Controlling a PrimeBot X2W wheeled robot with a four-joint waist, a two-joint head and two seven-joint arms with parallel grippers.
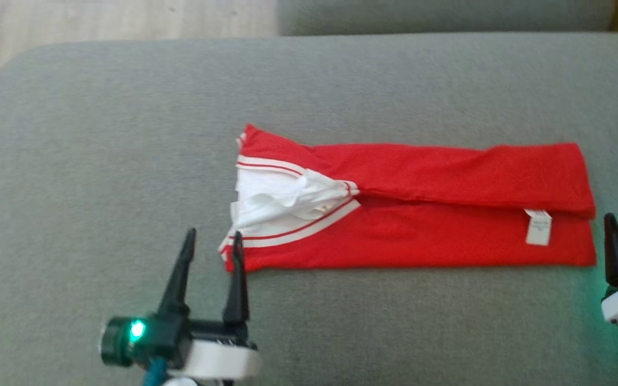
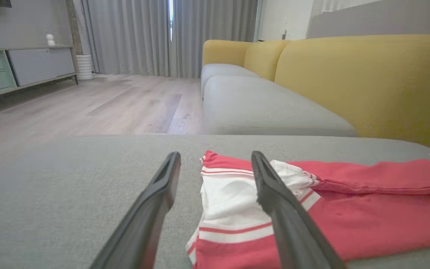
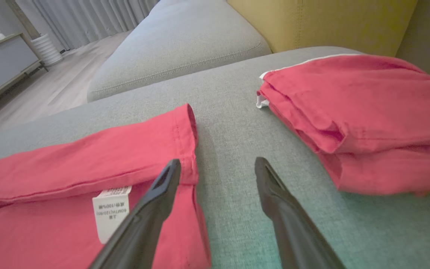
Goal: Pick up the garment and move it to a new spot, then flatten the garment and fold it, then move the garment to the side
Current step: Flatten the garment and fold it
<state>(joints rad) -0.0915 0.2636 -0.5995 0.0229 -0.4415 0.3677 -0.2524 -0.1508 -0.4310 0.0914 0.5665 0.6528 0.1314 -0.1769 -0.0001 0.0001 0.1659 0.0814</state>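
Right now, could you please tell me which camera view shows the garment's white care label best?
The right wrist view: the care label lies close and large on the red garment, its print visible. The head view shows the care label small and blurred. The left wrist view faces the garment's striped end.

Long tapered black jaws, white wrist housings point(image 1: 218, 362), glowing green light point(image 1: 136, 329), teal cable point(image 1: 153, 371)

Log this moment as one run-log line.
garment: folded lengthwise, flat on grey cushion | left gripper: open, at striped end | right gripper: open, at label end | aside: second folded red garment
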